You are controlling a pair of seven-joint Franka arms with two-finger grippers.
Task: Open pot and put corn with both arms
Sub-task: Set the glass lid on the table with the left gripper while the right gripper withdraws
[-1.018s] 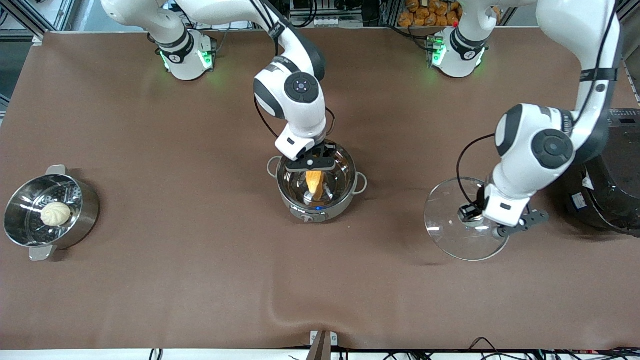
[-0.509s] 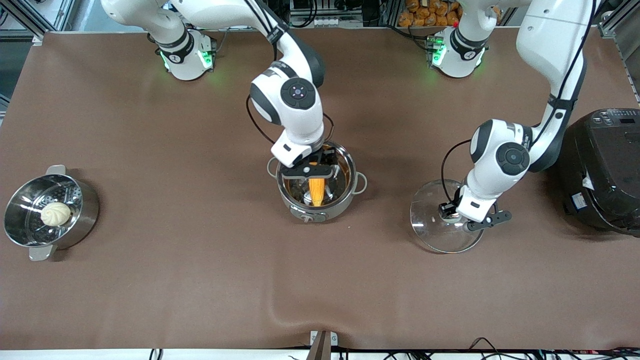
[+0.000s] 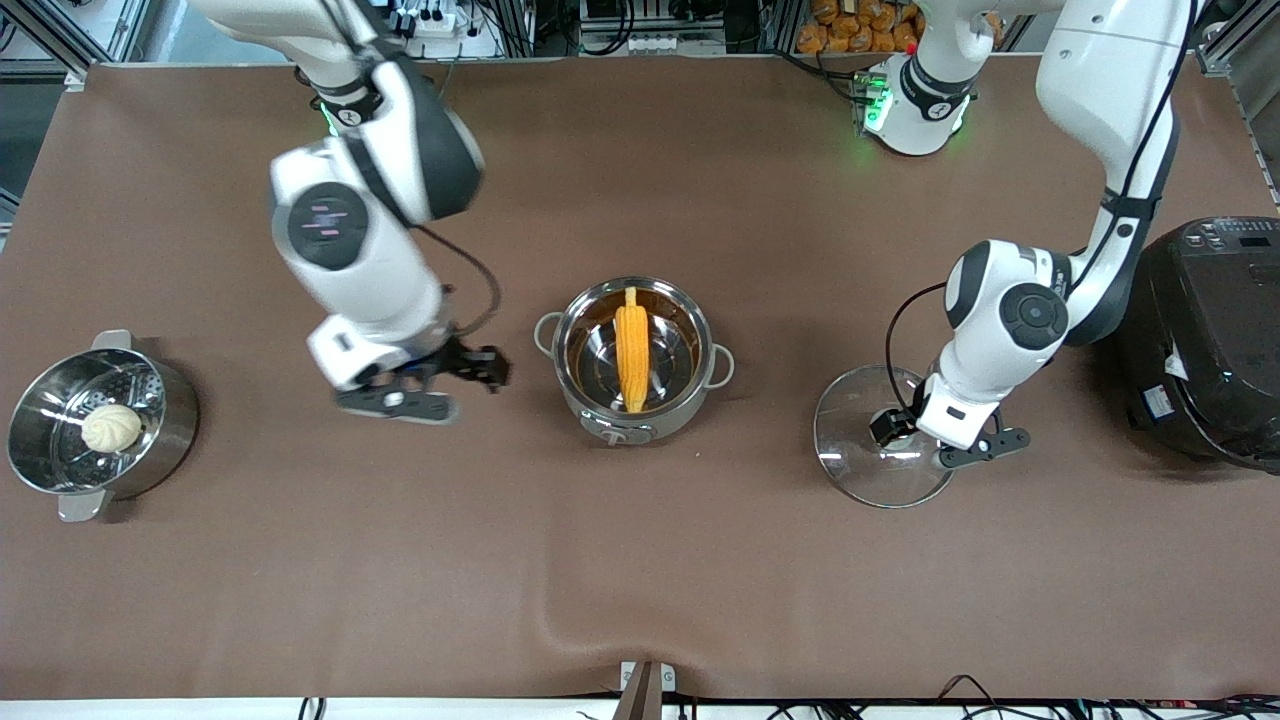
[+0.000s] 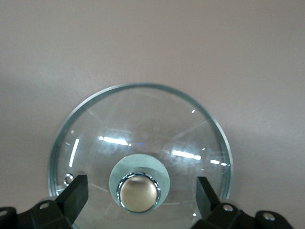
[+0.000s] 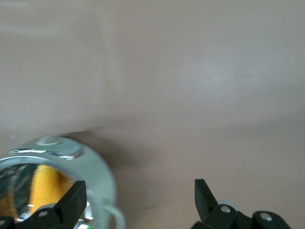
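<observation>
The steel pot (image 3: 690, 400) stands open at the table's middle. The corn (image 3: 632, 345) lies inside it, tip toward the front camera. The right wrist view shows the pot's rim (image 5: 62, 155) and the corn (image 5: 43, 186) at its edge. My right gripper (image 3: 440, 385) (image 5: 138, 200) is open and empty, over bare table beside the pot toward the right arm's end. The glass lid (image 3: 860, 470) (image 4: 143, 124) lies on the table toward the left arm's end. My left gripper (image 3: 935, 440) (image 4: 140, 191) is open, its fingers either side of the copper knob (image 4: 138, 192) without touching it.
A steel steamer pot (image 3: 165, 425) holding a pale bun (image 3: 111, 428) stands at the right arm's end. A big black rice cooker (image 3: 1210, 340) stands at the left arm's end, close to the left arm's elbow.
My right gripper let go of the corn, which now lies in the pot, and swung out toward the right arm's end. The lid came down and shifted slightly toward the pot.
</observation>
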